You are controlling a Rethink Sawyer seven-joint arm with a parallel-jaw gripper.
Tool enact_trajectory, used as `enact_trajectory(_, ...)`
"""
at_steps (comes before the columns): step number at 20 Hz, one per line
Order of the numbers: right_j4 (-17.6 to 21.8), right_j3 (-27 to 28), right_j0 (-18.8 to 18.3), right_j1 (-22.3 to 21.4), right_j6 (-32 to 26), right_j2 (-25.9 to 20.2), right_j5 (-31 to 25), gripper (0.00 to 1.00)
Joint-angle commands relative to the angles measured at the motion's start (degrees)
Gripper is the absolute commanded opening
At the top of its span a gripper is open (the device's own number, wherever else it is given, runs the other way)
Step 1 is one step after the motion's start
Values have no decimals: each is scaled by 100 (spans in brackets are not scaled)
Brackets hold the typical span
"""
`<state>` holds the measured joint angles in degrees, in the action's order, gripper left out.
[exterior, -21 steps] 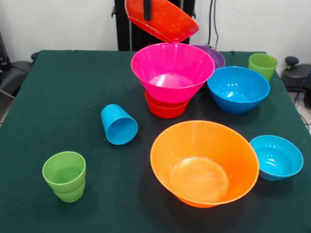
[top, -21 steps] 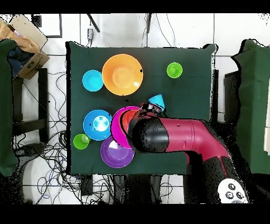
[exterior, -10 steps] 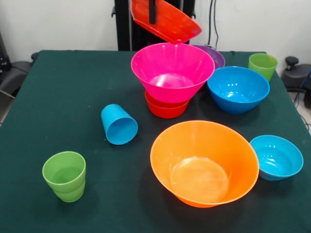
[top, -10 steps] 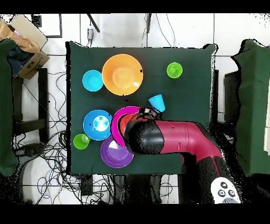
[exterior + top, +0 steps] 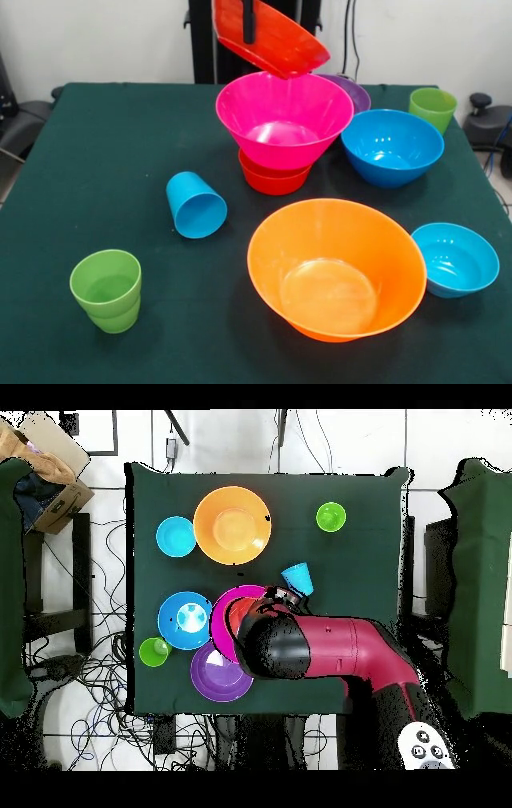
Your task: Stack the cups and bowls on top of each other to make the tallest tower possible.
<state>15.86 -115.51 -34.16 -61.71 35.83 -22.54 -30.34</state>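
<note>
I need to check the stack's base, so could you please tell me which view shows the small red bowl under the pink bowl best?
The front view: the small red bowl shows below the pink bowl. In the overhead view it is entirely hidden.

no readable text, labels, brands or numbers anywhere

We see open green cloth along the table (image 5: 96, 136) on the front view's left, broken only by the tipped sky blue cup (image 5: 196, 205) and a lime green cup (image 5: 106, 290) near the front edge. The right side is crowded: pink bowl (image 5: 284, 118) atop a small red-orange bowl (image 5: 273, 180), blue bowl (image 5: 392, 147), orange bowl (image 5: 336, 268), small blue bowl (image 5: 454, 258). A tilted red-orange bowl (image 5: 268, 34) hangs over the pink one, apparently just clear of its rim. Overhead, the arm (image 5: 320, 649) covers that corner.
</note>
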Motion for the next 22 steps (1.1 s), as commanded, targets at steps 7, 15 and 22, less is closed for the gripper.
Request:
enact_trajectory(7, -170, -669, -269, 308, 873, -347, 477, 0)
enact_trajectory(15, -81, -774, -252, 441, 973, -360, 785, 0)
enact_trajectory(22, -28, -746, -130, 475, 1061, -290, 873, 0)
